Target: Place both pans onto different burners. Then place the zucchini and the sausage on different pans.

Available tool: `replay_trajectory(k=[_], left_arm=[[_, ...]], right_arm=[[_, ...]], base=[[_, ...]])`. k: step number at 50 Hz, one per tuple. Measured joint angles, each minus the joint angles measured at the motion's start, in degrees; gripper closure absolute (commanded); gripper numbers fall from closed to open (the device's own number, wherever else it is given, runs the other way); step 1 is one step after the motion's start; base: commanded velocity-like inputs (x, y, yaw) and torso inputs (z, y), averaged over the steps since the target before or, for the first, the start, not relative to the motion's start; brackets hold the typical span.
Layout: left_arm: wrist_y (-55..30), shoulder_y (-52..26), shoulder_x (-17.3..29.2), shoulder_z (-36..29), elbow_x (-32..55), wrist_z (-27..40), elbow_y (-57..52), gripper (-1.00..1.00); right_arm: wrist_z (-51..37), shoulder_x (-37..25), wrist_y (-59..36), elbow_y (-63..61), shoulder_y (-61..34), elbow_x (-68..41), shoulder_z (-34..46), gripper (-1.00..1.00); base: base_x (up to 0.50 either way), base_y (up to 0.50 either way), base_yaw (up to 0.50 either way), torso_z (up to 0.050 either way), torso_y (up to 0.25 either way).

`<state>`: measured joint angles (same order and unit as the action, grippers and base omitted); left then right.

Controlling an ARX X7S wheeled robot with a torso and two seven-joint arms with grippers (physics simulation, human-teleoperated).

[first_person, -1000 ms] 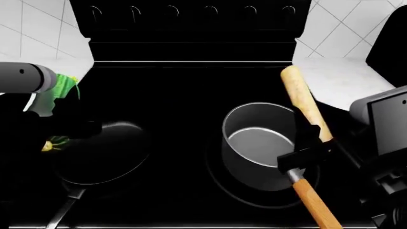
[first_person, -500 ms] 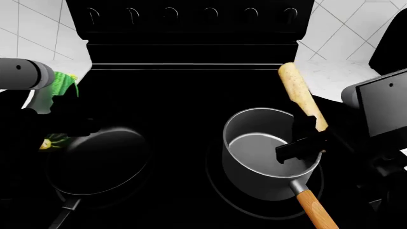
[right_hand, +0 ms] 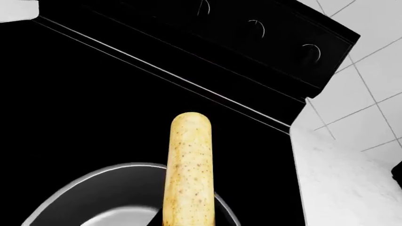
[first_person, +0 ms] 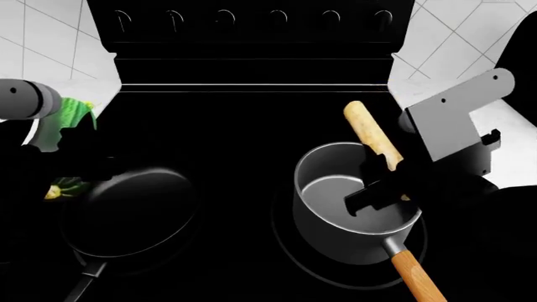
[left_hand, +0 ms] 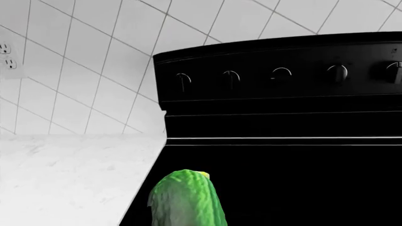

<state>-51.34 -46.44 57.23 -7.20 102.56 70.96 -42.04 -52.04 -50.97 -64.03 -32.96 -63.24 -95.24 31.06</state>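
**A:** Two pans sit on the glossy black stovetop [first_person: 243,145], so where do we have the sausage [first_person: 371,139]?

**B:** We have it clamped in the right gripper [first_person: 381,189], which is closed around its lower part. Its long axis runs up and away from the fingers, free end tilted toward the knob panel [first_person: 251,19] at the back. It hangs over the far rim of the grey saucepan [first_person: 353,201], not touching the pan floor as far as we can tell.

**A:** And the zucchini [first_person: 71,116]?

**B:** We hold that in the left gripper [first_person: 80,148], at the stove's left edge. From the left wrist its green tip [left_hand: 187,197] points out from the fingers toward the back panel. Whether those fingers are tight on it we cannot see; dark parts hide them.

**A:** What lies around our hands?

**B:** Just below the left gripper is the black frying pan [first_person: 130,211], handle toward us. The saucepan's wooden handle [first_person: 415,274] runs toward us from the pan's front rim. White speckled counter [left_hand: 69,179] flanks the stove, with white tiled wall [left_hand: 82,61] behind.
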Motion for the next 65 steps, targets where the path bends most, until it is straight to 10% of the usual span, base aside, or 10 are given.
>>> replay_trajectory(k=[29,30,65], left_arm=[[1.24,3.67,0.62,1.70,-2.30,-2.06,0.28,1.00],[1.27,3.77,0.62,1.73,-2.39,-2.11,0.29,1.00],[-0.93,1.44,0.04,-1.22,-4.03,-4.01,4.16,1.00]], right_arm=[[0.71,1.01,-0.26,0.78,2.05,1.50,2.99,1.00],[0.80,1.00,-0.20,0.83,2.17,1.61,3.03,-1.00],[-2.44,-1.44,1.40,0.68,-4.62,-3.37,-0.92,-1.00]], base=[[0.00,0.00,0.00,0.000,0.001],[0.00,0.00,0.00,0.000,0.000],[0.00,0.00,0.00,0.000,0.001]])
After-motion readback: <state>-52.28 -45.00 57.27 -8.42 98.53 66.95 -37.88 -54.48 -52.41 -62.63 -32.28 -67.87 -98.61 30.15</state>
